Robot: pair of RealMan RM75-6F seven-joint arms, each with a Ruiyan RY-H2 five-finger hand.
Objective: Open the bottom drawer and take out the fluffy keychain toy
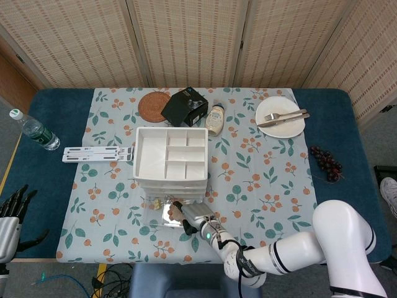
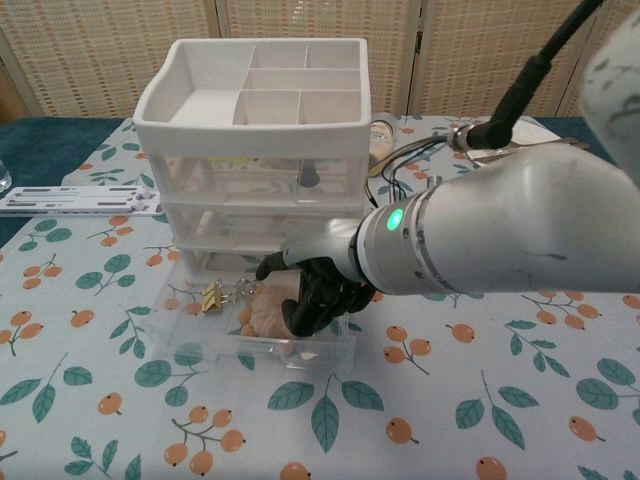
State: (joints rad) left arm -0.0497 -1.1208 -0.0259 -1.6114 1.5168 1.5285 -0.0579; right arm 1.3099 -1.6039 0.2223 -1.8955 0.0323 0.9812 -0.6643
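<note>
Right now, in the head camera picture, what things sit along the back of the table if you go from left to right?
Water bottle → round woven coaster → black box → small jar → white plate with cutlery → dark grapes.

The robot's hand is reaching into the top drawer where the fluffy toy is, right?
Not the top one. The chest view shows the right hand reaching into the open bottom drawer, where the fluffy toy lies. The drawers above it are closed.

The right hand [image 1: 189,217] reaches into the pulled-out clear plastic bottom drawer [image 1: 162,216] of the white drawer unit [image 1: 170,156]. The left hand [image 1: 11,208] is held above the desk's front left corner, fingers apart.
</note>
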